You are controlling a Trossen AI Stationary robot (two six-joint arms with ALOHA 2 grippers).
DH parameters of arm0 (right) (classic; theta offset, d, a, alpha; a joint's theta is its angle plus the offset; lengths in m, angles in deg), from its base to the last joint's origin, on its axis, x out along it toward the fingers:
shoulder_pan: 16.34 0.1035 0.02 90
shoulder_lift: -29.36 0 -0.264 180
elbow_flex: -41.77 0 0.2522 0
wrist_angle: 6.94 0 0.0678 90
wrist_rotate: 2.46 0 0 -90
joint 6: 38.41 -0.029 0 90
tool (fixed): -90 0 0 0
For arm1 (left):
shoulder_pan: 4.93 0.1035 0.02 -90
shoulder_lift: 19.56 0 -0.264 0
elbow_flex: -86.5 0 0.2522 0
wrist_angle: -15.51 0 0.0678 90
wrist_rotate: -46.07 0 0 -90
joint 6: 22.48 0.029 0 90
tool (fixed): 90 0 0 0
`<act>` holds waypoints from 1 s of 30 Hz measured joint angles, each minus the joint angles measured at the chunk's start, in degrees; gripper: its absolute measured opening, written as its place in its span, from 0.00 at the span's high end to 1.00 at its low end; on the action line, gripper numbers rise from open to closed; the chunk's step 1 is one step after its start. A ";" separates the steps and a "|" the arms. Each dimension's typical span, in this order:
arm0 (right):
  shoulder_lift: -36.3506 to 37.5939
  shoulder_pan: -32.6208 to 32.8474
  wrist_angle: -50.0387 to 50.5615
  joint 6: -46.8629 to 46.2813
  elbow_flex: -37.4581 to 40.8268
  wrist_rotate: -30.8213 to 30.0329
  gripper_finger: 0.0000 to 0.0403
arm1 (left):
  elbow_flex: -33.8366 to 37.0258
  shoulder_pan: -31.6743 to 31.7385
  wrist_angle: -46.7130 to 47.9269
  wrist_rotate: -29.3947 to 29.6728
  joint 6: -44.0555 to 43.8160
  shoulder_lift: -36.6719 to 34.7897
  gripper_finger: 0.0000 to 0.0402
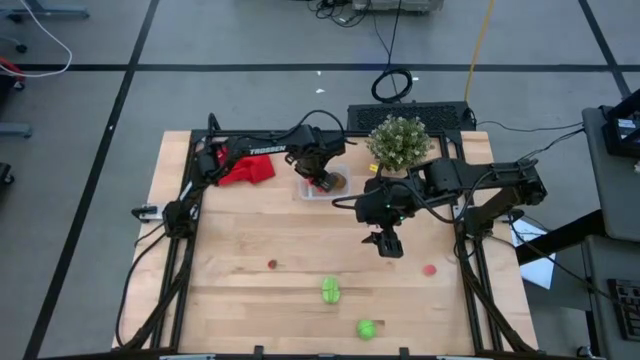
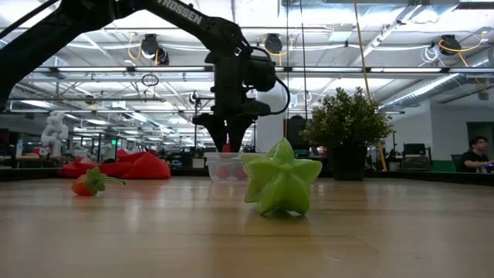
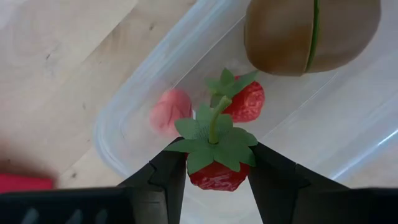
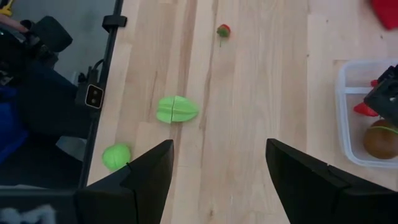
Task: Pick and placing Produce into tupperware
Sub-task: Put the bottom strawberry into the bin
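My left gripper (image 1: pixel 322 180) points down over the clear tupperware (image 1: pixel 318 187) at the table's far middle and is shut on a red strawberry (image 3: pixel 217 173). Inside the tupperware (image 3: pixel 134 109) lie a second strawberry (image 3: pixel 247 101), a pink piece (image 3: pixel 169 111) and a brown kiwi (image 3: pixel 311 34). On the near half of the table lie a strawberry (image 1: pixel 272 264), a red piece (image 1: pixel 430 269), a green starfruit (image 1: pixel 331 290) and a round green piece (image 1: pixel 367 328). My right gripper (image 1: pixel 388 243) hangs open above the table's right middle, touching nothing. My left gripper pinches the strawberry's red body (image 3: pixel 198 179) between its two fingers (image 3: pixel 168 177), one on either side. The fingers come from above, pointing down. The strawberry is lifted clear, leafy top (image 3: pixel 214 134) and stem upward, over the tupperware's inside, about at rim height (image 2: pixel 227 148).
A bushy potted plant (image 1: pixel 398 140) stands at the far edge, right of the tupperware. A red cloth (image 1: pixel 248 167) lies at the far left. In the low view, the starfruit (image 2: pixel 282 184) sits close in front and a strawberry (image 2: pixel 89 184) to its left. Bare wood lies between the loose pieces.
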 joint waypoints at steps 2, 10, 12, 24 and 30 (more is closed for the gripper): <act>0.00 0.00 -0.01 0.11 0.00 0.00 0.39 | 0.00 -0.14 -0.08 -0.03 0.02 -0.01 0.63; 0.00 0.00 0.00 0.57 0.00 0.00 0.39 | 0.00 -1.17 -0.12 -0.09 0.01 -0.01 0.63; 0.00 0.00 0.00 0.14 0.00 0.00 0.39 | 0.00 -1.07 -0.08 -0.15 -0.33 -0.01 0.63; 0.00 0.02 0.01 -0.02 0.00 0.00 0.39 | 0.09 -1.46 -0.04 -0.50 -0.64 1.39 0.63; 0.00 0.02 0.01 -0.02 0.00 0.00 0.39 | 0.02 -1.40 -0.31 -0.25 -0.64 1.17 0.63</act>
